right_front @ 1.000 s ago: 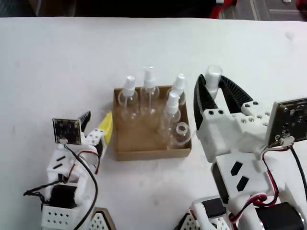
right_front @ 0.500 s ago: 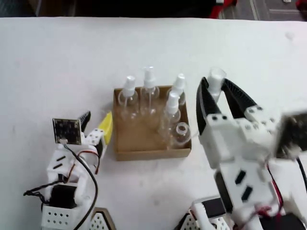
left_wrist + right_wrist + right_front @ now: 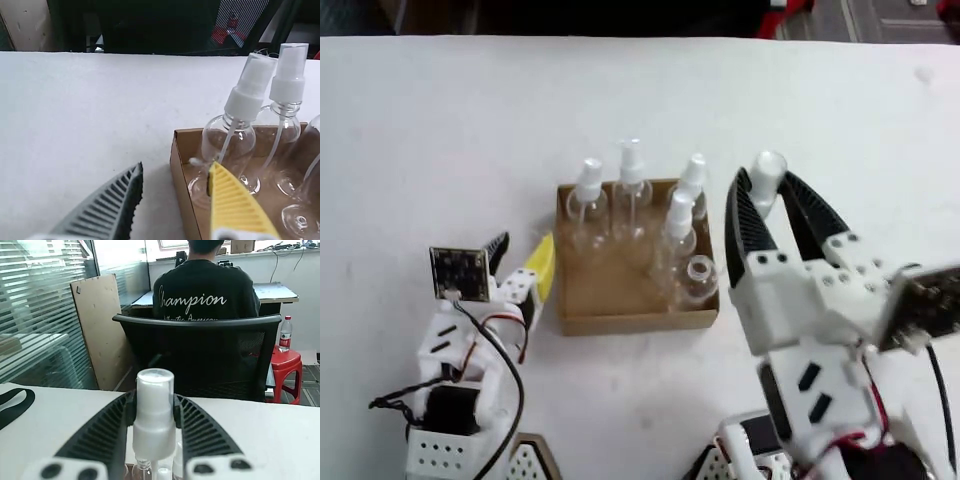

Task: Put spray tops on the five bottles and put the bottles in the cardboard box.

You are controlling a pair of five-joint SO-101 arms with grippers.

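Note:
The cardboard box point(image 3: 630, 322) sits mid-table with several clear bottles standing in it. Those with white spray tops point(image 3: 631, 160) fill its back and middle. One open-necked bottle point(image 3: 700, 278) stands in the box's front right corner. My right gripper point(image 3: 767, 178) hovers just right of the box's back corner, shut on a white spray top point(image 3: 769, 167), which stands upright between the black fingers point(image 3: 105, 432) as the spray top point(image 3: 154, 407). My left gripper point(image 3: 525, 242) rests open left of the box; its yellow finger point(image 3: 235, 205) lies by the box wall point(image 3: 176, 150), near a capped bottle point(image 3: 235, 145).
White table all around the box, with wide free room at the back and left. Both arm bases stand at the table's front edge. A person sits on a chair point(image 3: 200, 355) beyond the table's far edge, back turned.
The right arm has shifted slightly toward the front edge with the spray top still in its fingers. The left arm and the bottles have kept still.

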